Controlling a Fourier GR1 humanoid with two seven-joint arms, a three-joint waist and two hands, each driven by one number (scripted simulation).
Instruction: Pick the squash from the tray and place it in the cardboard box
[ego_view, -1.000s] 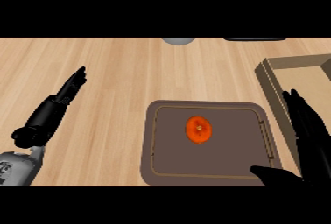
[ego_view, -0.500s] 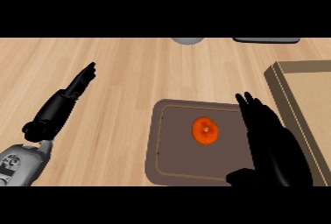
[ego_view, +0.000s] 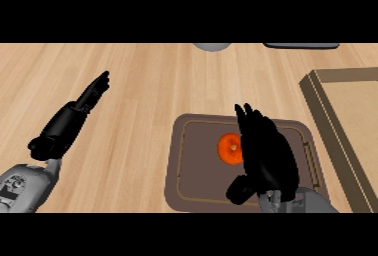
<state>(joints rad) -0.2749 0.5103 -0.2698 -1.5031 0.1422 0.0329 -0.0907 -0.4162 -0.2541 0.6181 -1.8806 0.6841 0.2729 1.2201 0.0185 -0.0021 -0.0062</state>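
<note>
Reaching over the dark brown rectangular tray (ego_view: 193, 165), the right robot hand (ego_view: 263, 152) lay with its fingers extended and unclenched, grasping nothing. The small round orange squash (ego_view: 229, 149) sat on the tray floor, just left of this hand and partly hidden by it; whether the two touched could not be determined. The tan cardboard box (ego_view: 336, 105) stood at the right edge of the light wooden counter (ego_view: 162, 85), just beside the tray. The left robot hand (ego_view: 88, 97) rested at the left with straight, released fingers, well apart from the tray. Judged by its compact form, the squash was probably light, stiff and smooth-skinned, hence liable to roll or slip; hold would best be taken across its widest part, thumb opposing fingers. A grey rounded object (ego_view: 212, 46) and a dark flat item (ego_view: 301, 45) lay at the far edge.
</note>
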